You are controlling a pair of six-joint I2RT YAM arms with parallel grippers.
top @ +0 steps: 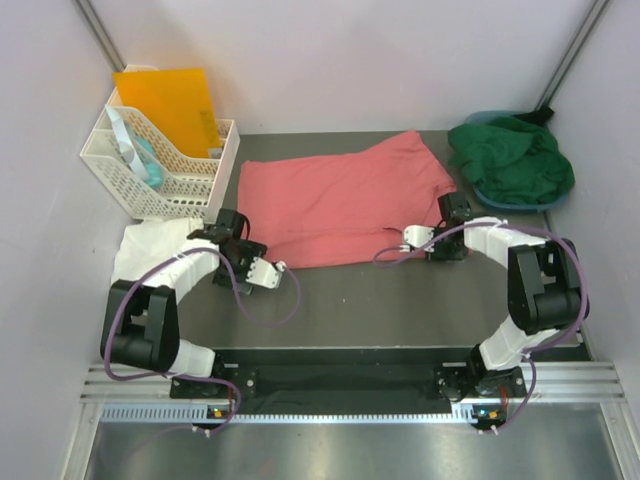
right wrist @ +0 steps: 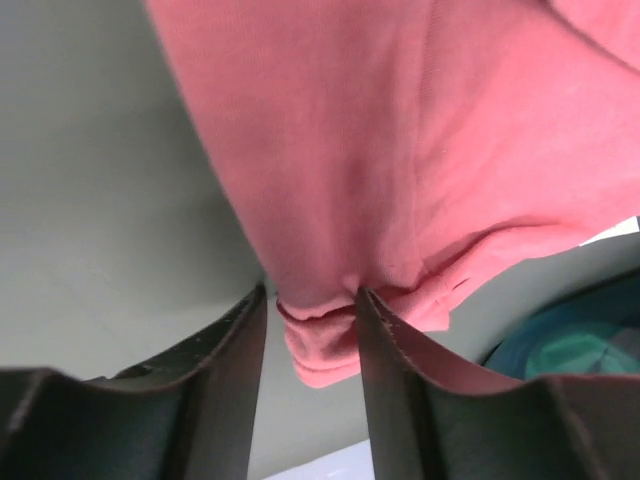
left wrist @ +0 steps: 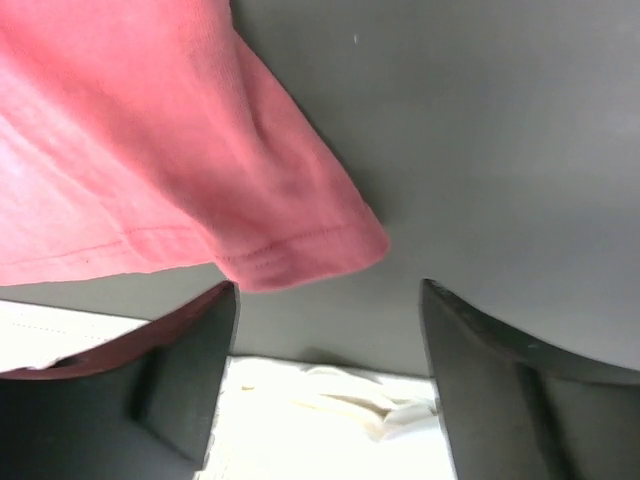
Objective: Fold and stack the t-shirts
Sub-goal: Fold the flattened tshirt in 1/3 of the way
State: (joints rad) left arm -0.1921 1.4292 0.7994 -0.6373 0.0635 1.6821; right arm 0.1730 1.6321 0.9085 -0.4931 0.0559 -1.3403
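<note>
The salmon-pink t-shirt (top: 340,200) lies spread flat mid-table. My left gripper (top: 225,228) is at its near left corner, open wide; in the left wrist view that corner (left wrist: 300,245) lies just beyond the fingertips, free of them. My right gripper (top: 455,208) is at the shirt's right edge. In the right wrist view its jaws stand apart with a bunched fold of pink cloth (right wrist: 320,330) loosely between them. A folded white t-shirt (top: 150,245) lies at the left, also seen past the left fingers (left wrist: 330,410). The dark green t-shirt (top: 512,158) is heaped at the back right.
A white lattice basket (top: 160,175) with an orange folder (top: 170,100) inside it stands at the back left. The green shirt sits in a blue basin (top: 497,198), which also shows in the right wrist view (right wrist: 575,350). Walls close in on three sides.
</note>
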